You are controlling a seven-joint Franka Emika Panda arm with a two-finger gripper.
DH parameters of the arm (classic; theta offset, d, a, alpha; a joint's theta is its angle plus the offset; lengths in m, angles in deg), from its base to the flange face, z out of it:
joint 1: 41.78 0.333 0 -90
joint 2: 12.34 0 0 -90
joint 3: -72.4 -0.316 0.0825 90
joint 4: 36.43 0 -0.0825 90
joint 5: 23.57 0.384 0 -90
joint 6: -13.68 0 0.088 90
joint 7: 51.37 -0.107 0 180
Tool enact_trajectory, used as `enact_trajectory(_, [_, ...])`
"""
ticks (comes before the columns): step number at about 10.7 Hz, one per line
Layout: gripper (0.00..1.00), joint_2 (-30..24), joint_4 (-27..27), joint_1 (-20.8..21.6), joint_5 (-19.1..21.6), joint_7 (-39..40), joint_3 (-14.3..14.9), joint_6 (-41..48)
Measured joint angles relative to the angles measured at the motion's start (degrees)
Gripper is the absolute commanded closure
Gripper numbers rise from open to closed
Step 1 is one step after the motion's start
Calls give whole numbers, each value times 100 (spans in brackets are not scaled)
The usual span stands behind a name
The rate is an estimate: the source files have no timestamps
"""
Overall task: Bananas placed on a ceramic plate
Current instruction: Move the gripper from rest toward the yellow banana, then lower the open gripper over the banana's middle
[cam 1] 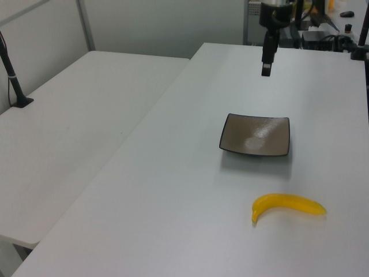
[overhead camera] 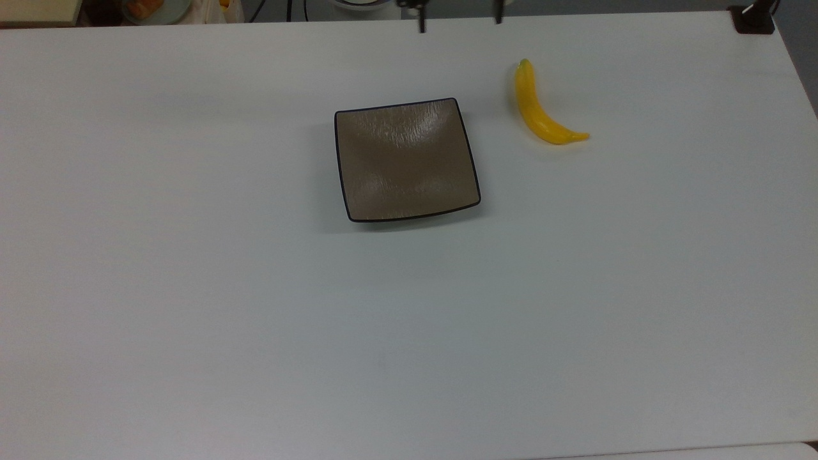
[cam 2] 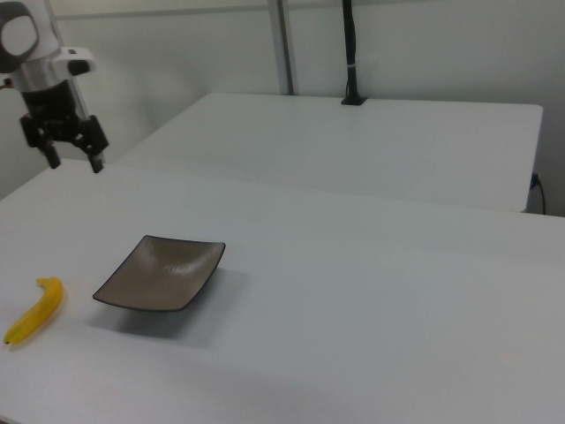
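- Banana (overhead camera: 540,108): one glossy yellow fruit with a greenish tip, lying flat on the white table (overhead camera: 255,319). In the top view it sits to the plate's right, well apart from it, greenish end toward the table's far edge and the other end hooking off to the top view's right.
- Handling, as a judgement: the smooth shiny skin suggests a light, stiff body that could slip or roll between narrow fingers. The thick middle of the curve looks the safest place to take hold, with the fingers closing across the width rather than along the length; a grip near either tapered end would likely let it pivot.
- Ceramic plate (overhead camera: 348,160): square, shallow, brown-taupe with a thin black rim, resting flat near the table's middle. Nothing lies in it. Being ceramic, it is probably heavy enough to stay put, yet hard and chippable, so a gentle set-down is advisable.
- Gripper (cam 2: 74,155): raised above the table's far edge, pointing down, fingers spread apart and holding nothing. In the top view the fingertips stand beyond the plate and to the left of the banana's greenish tip.
- Progress, as a judgement: placement not yet begun; the banana is untouched.
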Motion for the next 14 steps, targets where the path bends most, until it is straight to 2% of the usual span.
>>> enact_trajectory(4, [0,4,6,26,2,-26,-966,124])
enact_trajectory(7, [0,23,101,34,37,-42,-1423,142])
enact_trajectory(9, [0,50,334,34,52,-143,-1605,142])
enact_trajectory(11, [0,64,632,33,56,-164,-1665,107])
enact_trajectory(14, [0,91,1245,25,59,-386,-1667,-561])
